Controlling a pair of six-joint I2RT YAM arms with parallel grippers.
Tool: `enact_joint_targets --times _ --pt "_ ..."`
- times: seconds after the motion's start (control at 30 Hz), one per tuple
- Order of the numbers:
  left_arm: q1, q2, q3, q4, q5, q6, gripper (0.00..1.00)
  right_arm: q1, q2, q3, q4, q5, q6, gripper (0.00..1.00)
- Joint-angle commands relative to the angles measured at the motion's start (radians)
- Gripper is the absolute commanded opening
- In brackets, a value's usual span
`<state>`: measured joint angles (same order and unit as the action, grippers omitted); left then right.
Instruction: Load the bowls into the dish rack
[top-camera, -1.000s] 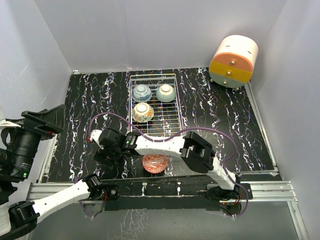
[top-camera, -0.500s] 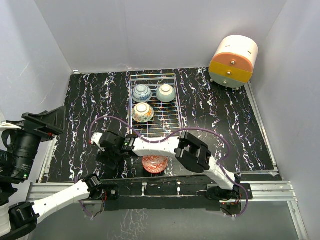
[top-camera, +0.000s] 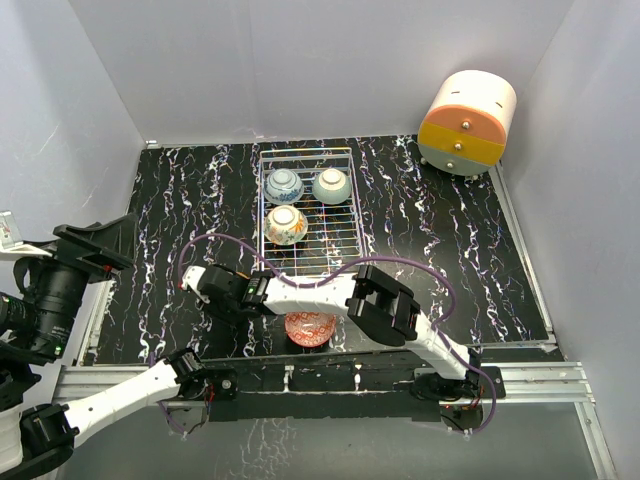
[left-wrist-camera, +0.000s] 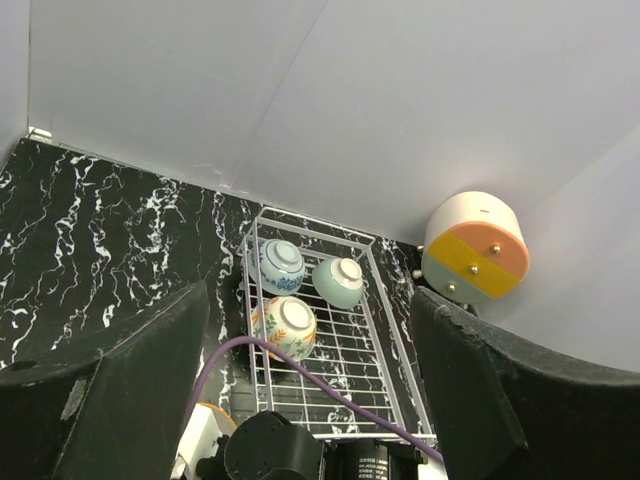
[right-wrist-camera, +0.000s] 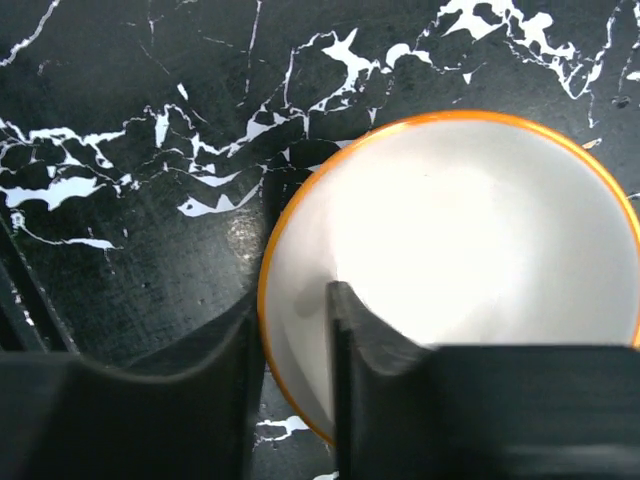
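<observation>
A cream bowl (right-wrist-camera: 450, 260) with an orange rim sits upright on the black marbled table. My right gripper (right-wrist-camera: 295, 325) is shut on its left rim, one finger inside and one outside. In the top view that gripper (top-camera: 215, 290) reaches far left and hides the bowl. The dish rack (top-camera: 335, 250) holds three upturned bowls: blue-white (top-camera: 284, 185), mint (top-camera: 331, 185) and leafy yellow-green (top-camera: 286, 225). A red patterned bowl (top-camera: 310, 327) stands upright on the table in front of the rack. My left gripper (left-wrist-camera: 310, 400) hangs open and empty at the far left (top-camera: 90, 250), looking at the rack (left-wrist-camera: 370, 360).
A cream-and-orange drawer unit (top-camera: 467, 122) stands at the back right corner. The right arm's purple cable (top-camera: 300, 270) loops over the rack's near end. White walls close in the table on three sides.
The right gripper's fingers have closed on the cream bowl's rim, and the gripper has edged slightly toward the near side. The left arm has barely moved.
</observation>
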<state>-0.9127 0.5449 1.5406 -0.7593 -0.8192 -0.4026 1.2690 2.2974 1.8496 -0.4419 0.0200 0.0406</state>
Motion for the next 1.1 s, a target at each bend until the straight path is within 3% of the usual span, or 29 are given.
enact_joint_targets --times 0.0,0.07,0.2,0.37,0.6,0.83,1.07 --pt "-0.002 -0.004 -0.005 0.005 -0.002 0.002 0.8 0.006 -0.004 0.009 0.052 0.035 -0.016 0.17" --pt "-0.002 -0.003 -0.004 0.003 -0.001 0.002 0.8 0.006 -0.006 0.009 0.05 0.042 -0.016 0.08" --pt "-0.002 -0.006 -0.002 -0.002 -0.003 -0.002 0.8 0.007 -0.028 0.008 0.058 0.018 -0.01 0.08" --pt "-0.002 -0.008 0.001 -0.004 -0.003 -0.004 0.8 0.006 -0.125 -0.008 0.115 -0.166 0.014 0.08" --pt "-0.002 -0.005 0.007 -0.005 -0.01 0.001 0.8 -0.014 -0.356 -0.139 0.32 -0.388 0.127 0.08" --pt "-0.003 0.004 0.008 0.007 -0.009 0.014 0.8 -0.171 -0.559 -0.367 0.657 -0.631 0.381 0.08" --pt "-0.002 0.016 0.011 0.009 -0.002 0.015 0.8 -0.35 -0.694 -0.525 0.822 -0.677 0.514 0.08"
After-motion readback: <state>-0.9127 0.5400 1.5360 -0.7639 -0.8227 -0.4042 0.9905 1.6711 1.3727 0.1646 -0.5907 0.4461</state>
